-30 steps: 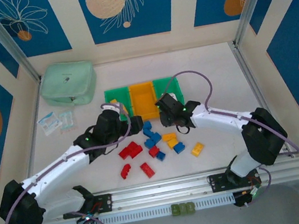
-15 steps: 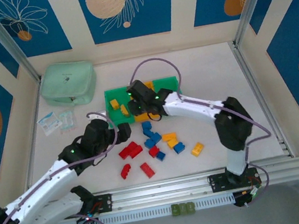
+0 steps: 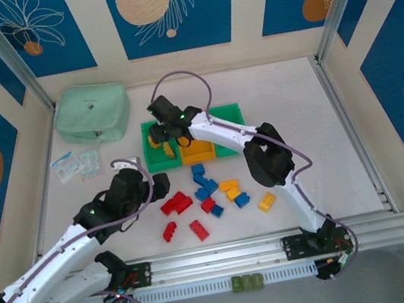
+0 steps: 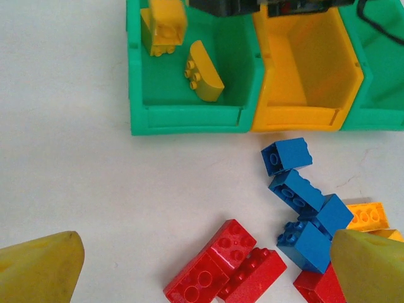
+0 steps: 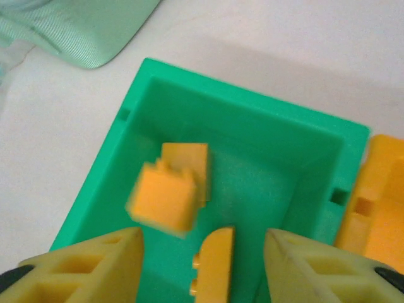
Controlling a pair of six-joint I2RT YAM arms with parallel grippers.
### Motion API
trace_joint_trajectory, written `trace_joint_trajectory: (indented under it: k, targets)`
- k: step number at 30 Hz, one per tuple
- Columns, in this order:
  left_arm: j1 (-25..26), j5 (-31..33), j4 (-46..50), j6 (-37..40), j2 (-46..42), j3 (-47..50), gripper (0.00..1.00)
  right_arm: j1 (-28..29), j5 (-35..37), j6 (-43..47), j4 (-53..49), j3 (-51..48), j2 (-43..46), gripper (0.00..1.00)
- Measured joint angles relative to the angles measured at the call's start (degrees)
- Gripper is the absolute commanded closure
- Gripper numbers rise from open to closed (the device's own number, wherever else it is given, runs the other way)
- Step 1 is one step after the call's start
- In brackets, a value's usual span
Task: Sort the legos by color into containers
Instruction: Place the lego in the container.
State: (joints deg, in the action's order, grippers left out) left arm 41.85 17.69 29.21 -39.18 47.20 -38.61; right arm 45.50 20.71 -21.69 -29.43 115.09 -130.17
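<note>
My right gripper (image 5: 202, 265) (image 3: 159, 137) hangs open over the left green container (image 5: 278, 158) (image 3: 154, 157). A blurred yellow lego (image 5: 163, 197) is loose just below the jaws, beside a second yellow lego (image 5: 189, 159) and a curved one (image 5: 214, 262) on the bin floor. An orange container (image 3: 196, 146) and a right green container (image 3: 230, 122) adjoin it. My left gripper (image 4: 205, 278) (image 3: 158, 185) is open above three red legos (image 4: 218, 268), holding nothing. Blue legos (image 4: 300, 202) (image 3: 205, 188), red legos (image 3: 176, 203) and yellow legos (image 3: 229, 187) lie scattered in front of the bins.
A mint-green pouch (image 3: 92, 113) sits at the back left, with small clear packets (image 3: 77, 165) in front of it. An aluminium rail (image 3: 264, 249) runs along the near edge. Upright frame posts stand at the back corners.
My right arm swung left from the pile, past the orange bin, to the left green bin and opened, letting go of a yellow lego. My left arm pulled back towards me.
</note>
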Motion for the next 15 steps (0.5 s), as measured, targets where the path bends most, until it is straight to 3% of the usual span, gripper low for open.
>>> trace_joint_trajectory:
  k: [5,15]
  targets:
    - [-0.09,-0.02,-0.02,0.02,0.17,0.00,0.01,-0.39,-0.33,0.66,0.11,-4.50,4.22,0.35]
    - [-0.11,-4.00,-3.45,0.04,5.46,-0.20,0.01,-0.50,-3.41,-0.72,1.66,-29.51,28.87,0.27]
